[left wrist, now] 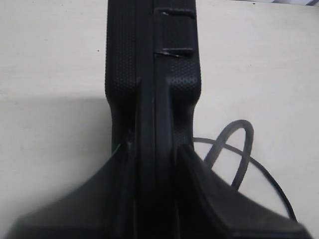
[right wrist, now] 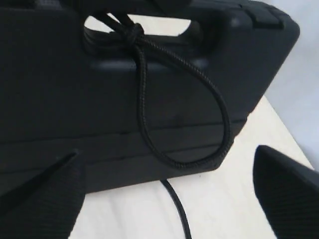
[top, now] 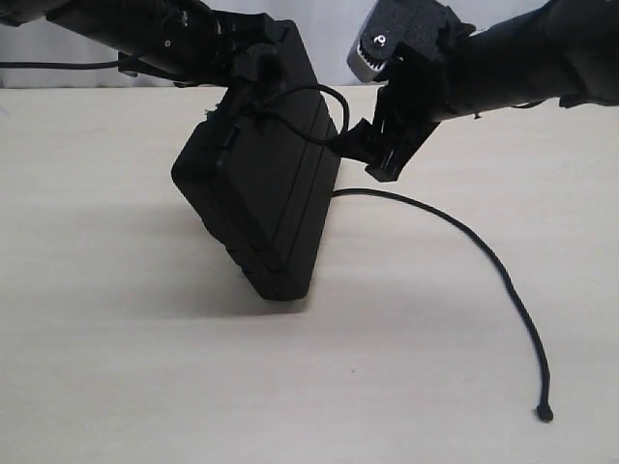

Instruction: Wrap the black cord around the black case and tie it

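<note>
Pale counter [top: 116,367] carries the black case [top: 271,203], tipped up on its lower edge. Left arm reaches in from above, its left tool [left wrist: 153,154] clamping the case's handle end between 2 fingers. Right arm slants down, its right tool [top: 372,155] spread wide and empty, just beside the black cord [top: 484,251] loop knotted at the handle.

Edge-on grip: the left gripper [left wrist: 152,159] clamps the black case [left wrist: 149,55] by its narrow edge, one finger on each face. The case runs toward 12 o'clock from the fingertips. The black cord [left wrist: 246,137] loops at 3 o'clock, seen against the pale table [left wrist: 50,74].
</note>
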`<move>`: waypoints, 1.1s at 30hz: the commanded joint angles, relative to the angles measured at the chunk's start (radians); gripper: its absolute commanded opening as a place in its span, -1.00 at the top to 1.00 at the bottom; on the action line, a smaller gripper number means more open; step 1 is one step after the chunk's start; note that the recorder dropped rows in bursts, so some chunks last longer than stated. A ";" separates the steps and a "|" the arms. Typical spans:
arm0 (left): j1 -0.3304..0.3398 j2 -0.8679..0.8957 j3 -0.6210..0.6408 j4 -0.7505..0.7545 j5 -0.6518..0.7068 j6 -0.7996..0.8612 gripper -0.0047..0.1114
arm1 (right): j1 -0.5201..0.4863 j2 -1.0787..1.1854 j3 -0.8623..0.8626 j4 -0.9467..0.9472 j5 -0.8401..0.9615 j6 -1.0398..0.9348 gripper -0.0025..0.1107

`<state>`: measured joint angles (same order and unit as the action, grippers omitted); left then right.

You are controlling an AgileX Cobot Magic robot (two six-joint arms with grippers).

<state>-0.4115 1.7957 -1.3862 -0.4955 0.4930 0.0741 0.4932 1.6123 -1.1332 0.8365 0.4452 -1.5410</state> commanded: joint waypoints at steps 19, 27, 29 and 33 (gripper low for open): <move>-0.002 -0.009 -0.004 0.012 -0.032 0.007 0.92 | -0.003 0.214 -0.140 0.222 -0.190 -0.257 -0.38; -0.002 -0.009 -0.004 0.012 -0.037 0.007 0.92 | -0.003 0.284 -0.158 0.320 -0.308 -0.255 0.05; -0.002 -0.009 -0.004 0.012 -0.037 0.007 0.92 | -0.003 0.297 -0.158 0.337 -0.333 -0.255 0.18; -0.002 -0.009 -0.004 0.008 -0.035 0.007 0.92 | -0.003 0.311 -0.158 0.337 -0.342 -0.255 0.57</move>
<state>-0.4115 1.7957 -1.3862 -0.4875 0.4834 0.0762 0.4932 1.9166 -1.2878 1.1620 0.1241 -1.7939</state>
